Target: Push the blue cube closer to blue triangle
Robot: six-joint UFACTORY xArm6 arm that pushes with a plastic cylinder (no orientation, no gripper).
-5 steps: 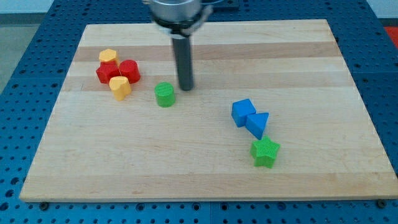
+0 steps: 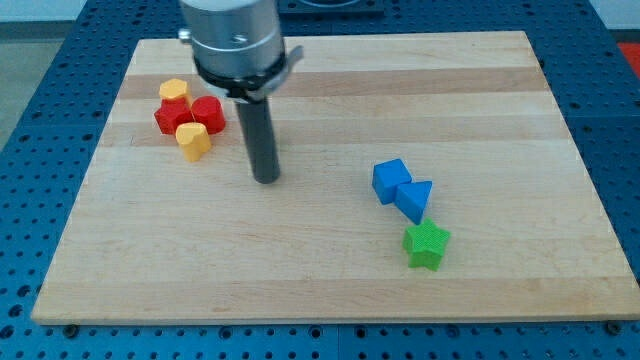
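Observation:
The blue cube (image 2: 389, 180) lies right of the board's middle, and the blue triangle (image 2: 415, 199) touches its lower right side. My tip (image 2: 266, 180) rests on the board well to the left of the cube, apart from both blue blocks. The rod stands upright under the arm's grey head.
A green star (image 2: 427, 245) lies just below the blue triangle. At the upper left, two red blocks (image 2: 170, 118) (image 2: 208, 113) and two yellow blocks (image 2: 174, 91) (image 2: 193, 140) sit bunched together. The wooden board (image 2: 330, 280) lies on a blue perforated table.
The rod has moved left and toward the view's bottom. The green cylinder that stood left of the tip no longer shows; the rod now stands where it was.

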